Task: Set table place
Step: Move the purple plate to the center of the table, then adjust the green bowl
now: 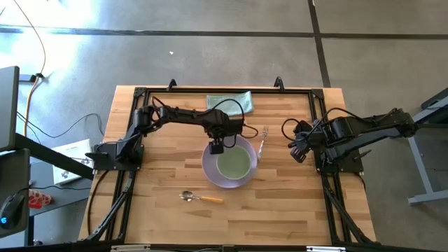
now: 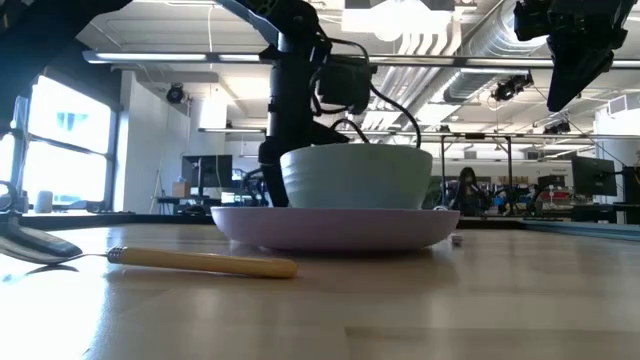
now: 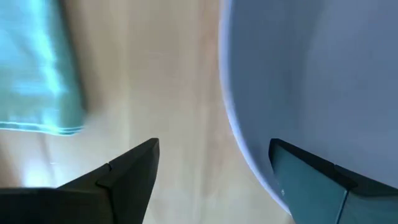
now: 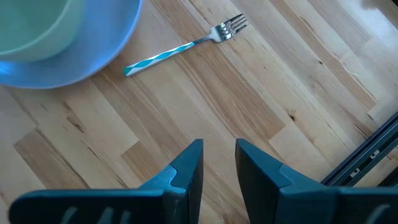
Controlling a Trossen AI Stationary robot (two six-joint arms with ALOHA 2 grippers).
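Note:
The lilac plate point(image 1: 210, 170) lies on the table with the pale green bowl point(image 1: 234, 163) standing in it; both also show in the low view, the plate point(image 2: 330, 226) under the bowl point(image 2: 355, 178). The thin fork point(image 1: 263, 142) lies flat just right of the plate, and shows in the right wrist view point(image 4: 186, 45). The spoon with the yellow-orange handle point(image 1: 201, 197) lies near of the plate. My left gripper point(image 1: 217, 146) is open at the plate's far-left rim point(image 3: 239, 143), one finger over the plate and one outside it. My right gripper point(image 1: 299, 152) hovers right of the fork, open by a narrow gap point(image 4: 219, 158) and empty.
A folded green cloth point(image 1: 229, 102) lies at the table's far edge, behind the plate. The black metal frame point(image 1: 318, 119) runs along the table's sides. Bare wood point(image 1: 280, 210) lies at the near right.

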